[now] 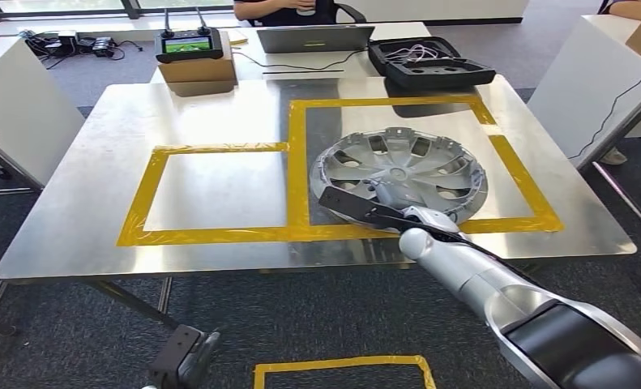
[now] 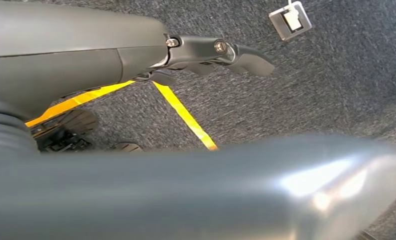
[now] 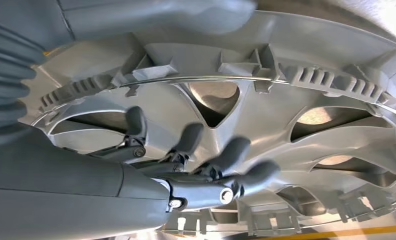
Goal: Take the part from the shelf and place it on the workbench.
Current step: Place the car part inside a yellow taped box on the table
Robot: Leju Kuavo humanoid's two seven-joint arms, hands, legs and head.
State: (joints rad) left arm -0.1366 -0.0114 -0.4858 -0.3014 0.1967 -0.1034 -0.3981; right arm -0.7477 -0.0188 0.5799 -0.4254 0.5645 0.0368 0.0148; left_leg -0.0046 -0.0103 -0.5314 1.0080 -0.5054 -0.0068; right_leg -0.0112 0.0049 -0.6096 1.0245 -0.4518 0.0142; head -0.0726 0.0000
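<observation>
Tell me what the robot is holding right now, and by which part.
The right hand holds nothing; it is open over the hubcap's ribbed inner side. The left hand holds nothing.

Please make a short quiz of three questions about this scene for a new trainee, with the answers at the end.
1. True or false: the wheel cover lies inside the larger yellow tape outline on the metal table.
2. Which hand is at the wheel cover? A. left hand B. right hand
3. Fill in: the left hand hangs over the grey ____.

Key: 1 true. 2 B. 3 carpet.
</observation>
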